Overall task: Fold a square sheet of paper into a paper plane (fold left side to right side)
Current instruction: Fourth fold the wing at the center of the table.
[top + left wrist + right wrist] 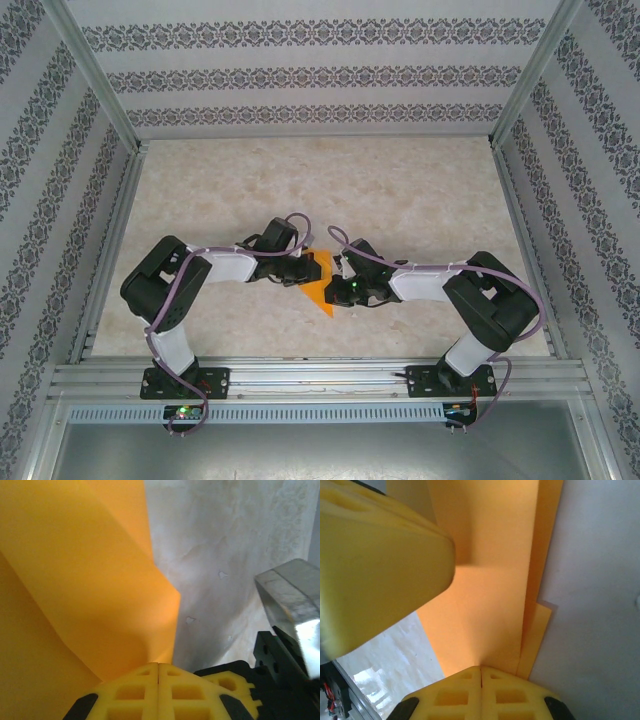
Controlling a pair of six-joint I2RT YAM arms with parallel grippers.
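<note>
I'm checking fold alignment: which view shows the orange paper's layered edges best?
Right wrist: the orange paper shows stacked, offset edges. Left wrist shows one creased flap close up; top external, a small distant piece.

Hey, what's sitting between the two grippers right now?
The orange paper, partly folded. In the overhead view it fills the gap between the left gripper and the right gripper, and each wrist view shows it clamped.
</note>
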